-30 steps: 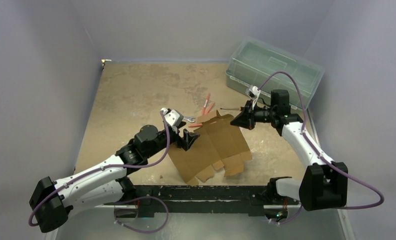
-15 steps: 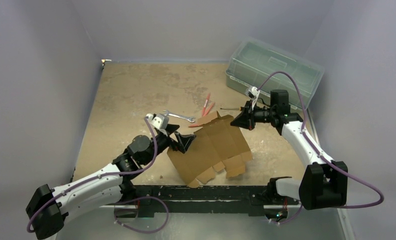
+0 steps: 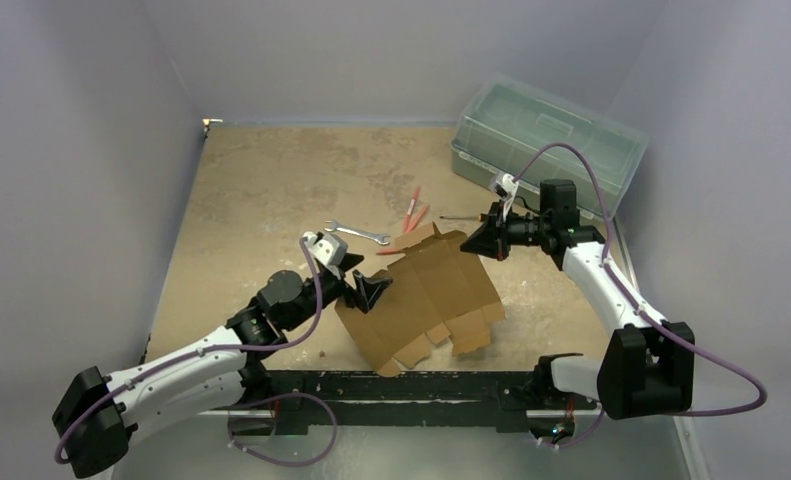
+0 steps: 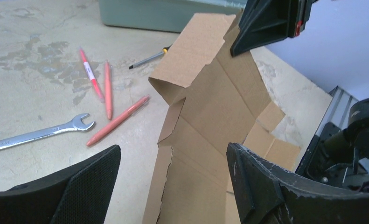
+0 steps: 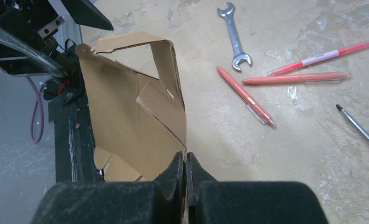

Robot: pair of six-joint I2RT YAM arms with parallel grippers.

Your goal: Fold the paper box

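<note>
stained tan tabletop (image 3: pixel 261 190) boxed in by pale grey walls. far right corner: translucent green bin (image 3: pixel 546 140), lid on, contents not discernible through the plastic. centre-right, towards the near edge: paper box (image 3: pixel 436 290), partly folded, brown panels raised off the surface, small flaps splayed towards the black rail at the front. right gripper (image 3: pixel 471 243) clamped tight on the sheet's far upper edge, holding it tilted up. left gripper (image 3: pixel 369 288) spread wide at the sheet's left edge, cardboard standing between the two pads, no hold on it visible. just beyond the cardboard: a wrench (image 3: pixel 359 234), three red-orange pens (image 3: pixel 413 212) and a thin screwdriver (image 3: pixel 458 217), near the box. most room for moving over the far-left half of the surface; tighter on the right, between bin, wall and arm.
</note>
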